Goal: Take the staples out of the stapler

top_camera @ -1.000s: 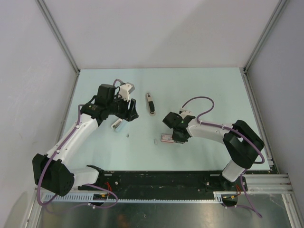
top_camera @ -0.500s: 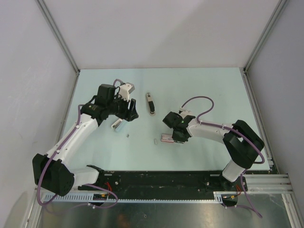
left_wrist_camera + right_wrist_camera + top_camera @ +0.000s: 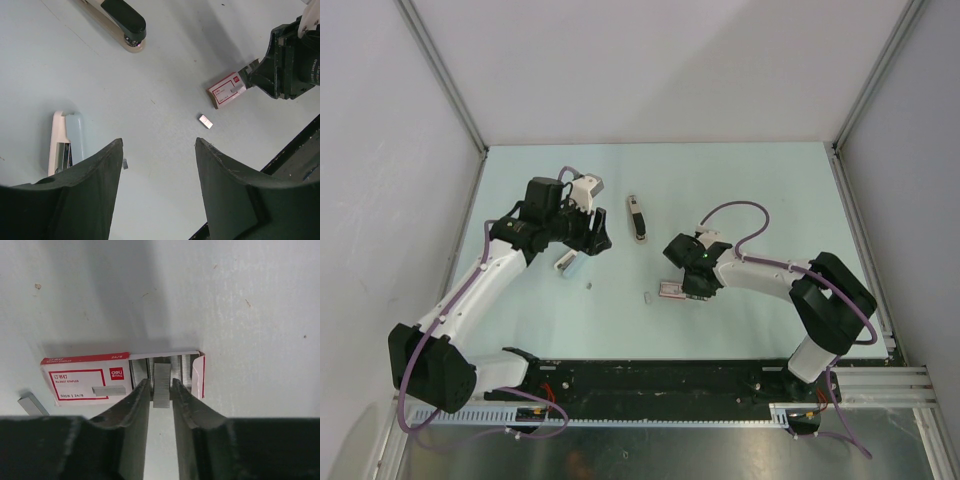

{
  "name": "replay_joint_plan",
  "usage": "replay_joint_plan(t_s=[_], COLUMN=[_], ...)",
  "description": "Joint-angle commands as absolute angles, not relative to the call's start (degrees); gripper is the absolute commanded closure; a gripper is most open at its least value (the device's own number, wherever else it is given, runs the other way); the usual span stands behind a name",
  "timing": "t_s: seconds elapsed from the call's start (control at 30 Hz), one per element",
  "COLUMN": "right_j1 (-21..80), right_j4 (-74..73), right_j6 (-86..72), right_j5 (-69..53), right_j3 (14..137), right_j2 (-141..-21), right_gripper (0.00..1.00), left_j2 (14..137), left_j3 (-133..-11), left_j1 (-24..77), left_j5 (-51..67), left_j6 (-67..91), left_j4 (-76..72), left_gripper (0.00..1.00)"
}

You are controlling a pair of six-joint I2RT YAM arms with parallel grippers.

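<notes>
A light-blue and white stapler (image 3: 64, 143) lies open on the table, left of my left gripper (image 3: 159, 145), which is open and empty above the table. It also shows in the top view (image 3: 567, 263), just below the left gripper (image 3: 592, 243). A short silvery staples strip (image 3: 205, 121) and a smaller staple bit (image 3: 125, 163) lie loose on the table. My right gripper (image 3: 160, 382) is slightly open around another staples strip (image 3: 161, 371) at the open end of the pink-and-white staple box (image 3: 87, 377). The box also shows in the top view (image 3: 670, 291).
A black and beige stapler (image 3: 637, 217) lies closed at the middle back, also in the left wrist view (image 3: 125, 20). One loose staples strip (image 3: 32, 404) lies left of the box. The black rail (image 3: 660, 380) runs along the near edge.
</notes>
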State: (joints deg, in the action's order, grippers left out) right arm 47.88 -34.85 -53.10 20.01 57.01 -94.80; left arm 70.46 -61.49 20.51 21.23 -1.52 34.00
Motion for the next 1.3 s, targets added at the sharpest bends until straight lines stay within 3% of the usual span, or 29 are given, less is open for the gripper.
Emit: replay_joint_plan(t_s=[0.0,0.13,0.27,0.4,0.53,0.63,1.27], right_j1=[47.76,48.31,50.01,52.26,53.76,53.81,49.3], right_j4=[-34.09,-34.02,-34.18,-35.13,-35.71,-35.41,-32.99], right_j6=[-52.14,-51.58,-51.15,-51.89,-53.08,-53.76,-52.34], right_j5=[20.48,21.45,22.88,23.91,23.41,22.33,18.22], right_j3=[56.58,56.6,56.6,56.6,56.29,55.59,53.21], right_j2=[-93.65,-92.47,-90.95,-89.72,-89.97,-90.5,-91.99], right_gripper=[0.66,0.59,0.62,0.73,0.92,0.99,1.0], left_j2=[69.26,69.33,69.35,69.35,69.32,69.01,69.12], left_j3=[-61.32,-61.35,-61.27,-61.34,-61.45,-61.33,-61.39], left_j1=[20.92,20.96,20.96,20.92,20.96,20.95,20.92], left_j5=[22.35,22.53,22.49,22.53,22.52,22.35,22.08], left_j6=[-3.72,-3.7,-3.76,-3.72,-3.64,-3.78,-4.0], left_j4=[33.66,33.62,33.6,33.6,33.6,33.6,33.65], left_gripper=[0.35,0.35,0.35,0.35,0.35,0.35,0.35])
